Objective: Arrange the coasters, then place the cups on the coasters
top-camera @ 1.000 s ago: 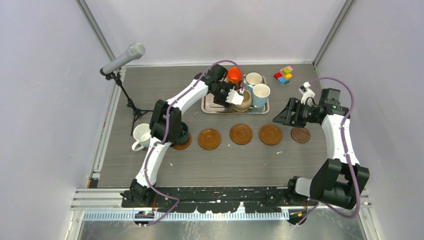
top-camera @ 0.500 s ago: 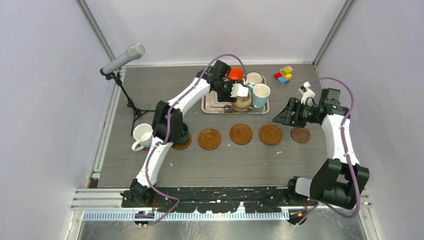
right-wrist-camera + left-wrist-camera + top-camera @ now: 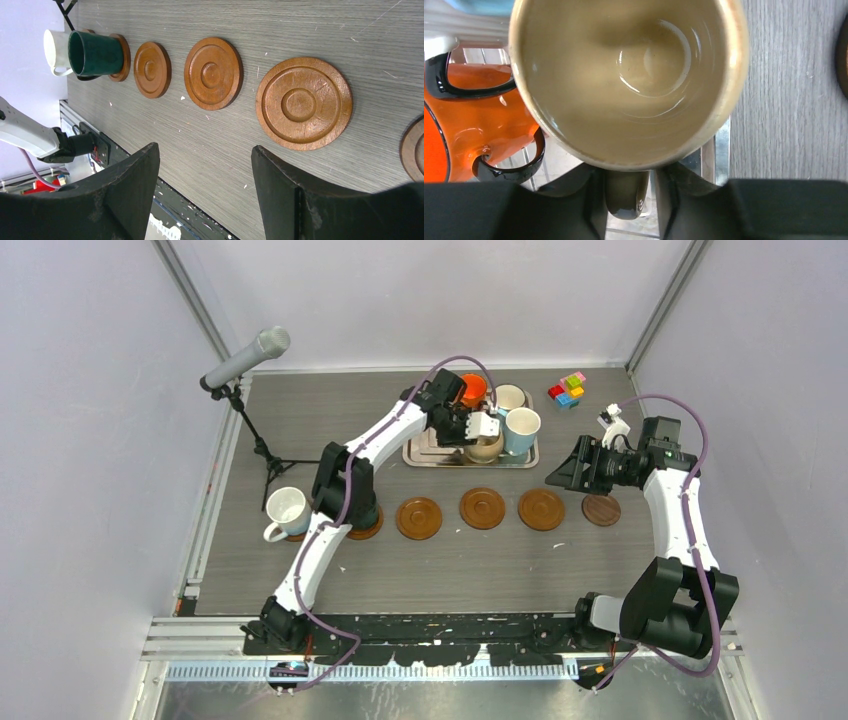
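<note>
Beige mug (image 3: 629, 80) sits on the silver tray (image 3: 515, 462), handle between the jaws of the left gripper (image 3: 626, 200); clamped or not, cannot tell. Coasters (image 3: 303, 103) lie rowed: five plain, a sixth likely under the white mug (image 3: 285, 508); dark green mug (image 3: 95, 52) also placed. Four of six mugs (image 3: 520, 428) stand unplaced on the tray; right gripper (image 3: 205, 185) agape, empty.

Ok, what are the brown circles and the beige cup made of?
The coasters look like wood with a smooth reddish-brown finish: faint grain and turned rings show. The beige cup is probably glazed ceramic: its inside is glossy and catches light.
</note>
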`<state>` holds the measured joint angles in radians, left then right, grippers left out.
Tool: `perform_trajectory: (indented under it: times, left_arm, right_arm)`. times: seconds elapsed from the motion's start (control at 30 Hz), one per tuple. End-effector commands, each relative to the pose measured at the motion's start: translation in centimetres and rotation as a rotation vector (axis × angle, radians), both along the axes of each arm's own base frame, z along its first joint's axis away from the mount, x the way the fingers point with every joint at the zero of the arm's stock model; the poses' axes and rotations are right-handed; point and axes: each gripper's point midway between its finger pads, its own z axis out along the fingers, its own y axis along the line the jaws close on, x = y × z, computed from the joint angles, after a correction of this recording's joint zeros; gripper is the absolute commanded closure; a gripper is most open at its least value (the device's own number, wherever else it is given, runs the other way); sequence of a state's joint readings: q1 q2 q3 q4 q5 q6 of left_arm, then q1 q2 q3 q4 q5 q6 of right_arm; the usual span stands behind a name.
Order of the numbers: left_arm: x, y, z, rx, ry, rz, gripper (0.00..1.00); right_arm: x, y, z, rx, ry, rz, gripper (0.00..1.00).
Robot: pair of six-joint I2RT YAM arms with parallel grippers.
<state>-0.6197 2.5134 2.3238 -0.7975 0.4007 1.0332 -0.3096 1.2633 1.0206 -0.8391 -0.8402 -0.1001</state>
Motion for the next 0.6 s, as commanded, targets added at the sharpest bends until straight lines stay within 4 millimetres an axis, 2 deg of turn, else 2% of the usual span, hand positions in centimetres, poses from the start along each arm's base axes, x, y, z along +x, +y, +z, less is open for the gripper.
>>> perform_trajectory:
  times: [0.0, 0.07, 0.2, 0.33, 0.57]
  left_arm:
    - [-0.2, -1.1, 1.6, -0.039, 0.003, 0.013, 0.69]
    - [-0.4, -0.9, 2.1, -0.04, 0.011, 0.037, 0.77]
    - [-0.1, 0.3, 3.7, -0.052, 0.027, 0.132, 1.0]
    - [-0.6, 1.8, 5.4, -0.095, 0.088, 0.253, 1.0]
    - [-2.9, 4.1, 10.7, -0.236, 0.156, 0.499, 1.0]
  right_arm:
    - [0.2, 0.1, 0.7, -0.001, -0.034, 0.011, 0.28]
    - [0.3, 0.1, 0.7, -0.005, -0.035, 0.01, 0.28]
    - [0.3, 0.0, 0.6, -0.01, -0.033, 0.004, 0.28]
    - [0.4, 0.1, 0.8, -0.001, -0.034, 0.006, 0.28]
    - [0.3, 0.1, 1.0, 0.0, -0.041, 0.007, 0.28]
